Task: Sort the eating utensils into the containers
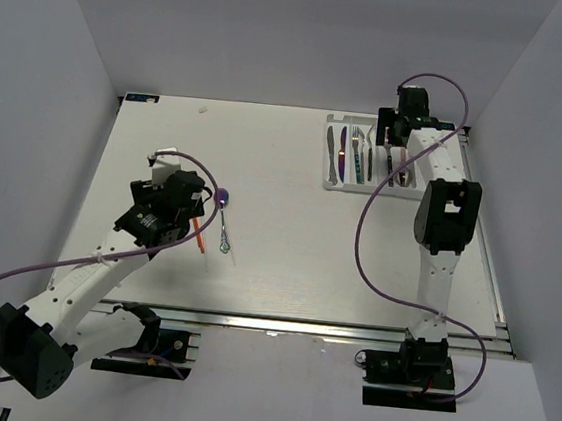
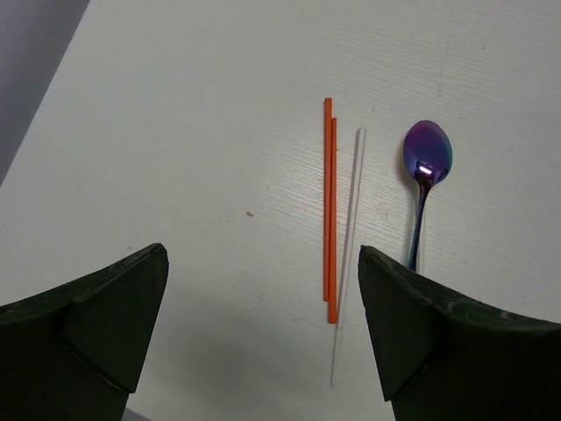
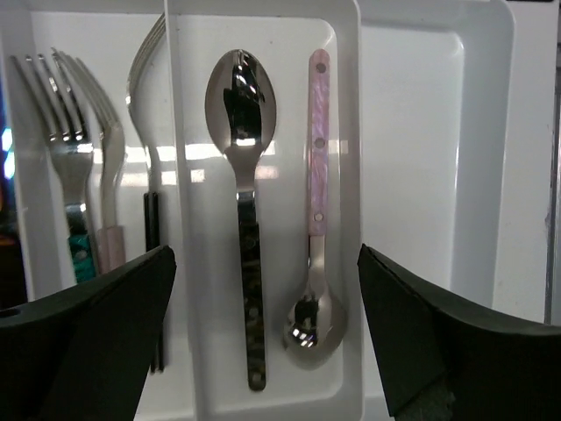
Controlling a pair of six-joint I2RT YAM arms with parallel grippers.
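Note:
On the table lie two orange-red chopsticks [image 2: 330, 210], a pale chopstick [image 2: 348, 246] and a purple-blue spoon [image 2: 427, 158], side by side. My left gripper [image 2: 263, 333] hovers open above them, with the chopsticks' near ends between its fingers. From above, this group [image 1: 201, 234] sits left of centre. The white tray [image 1: 326, 183] stands at the back right. My right gripper [image 3: 263, 333] hangs open over its spoon compartment, where a dark-handled spoon [image 3: 246, 219] and a pink-handled spoon [image 3: 316, 202] lie flat. Forks [image 3: 79, 149] fill the compartment to the left.
Knives and forks [image 1: 347, 153] lie in the tray's left compartments. A wide tray section [image 3: 412, 149] to the right of the spoons holds nothing. Grey walls enclose the table on three sides. Purple cables loop from both arms.

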